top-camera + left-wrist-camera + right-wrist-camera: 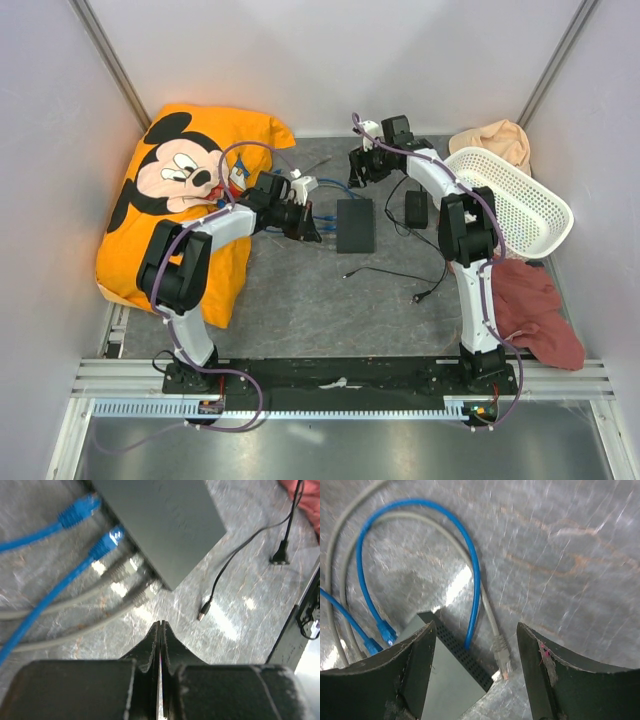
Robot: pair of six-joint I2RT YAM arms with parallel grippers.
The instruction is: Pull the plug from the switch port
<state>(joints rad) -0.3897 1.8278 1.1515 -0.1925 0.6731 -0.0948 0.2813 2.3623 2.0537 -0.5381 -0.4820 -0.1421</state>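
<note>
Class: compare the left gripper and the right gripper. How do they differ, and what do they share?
The left gripper is shut on nothing; the right gripper is open wide. The left gripper sits beside the cabled edge of the switch; the right gripper hangs past its far end. Both are black, and neither holds anything.

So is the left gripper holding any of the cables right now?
No, the left gripper is shut finger against finger with nothing between, and the grey cables lie just beyond its tips.
</note>
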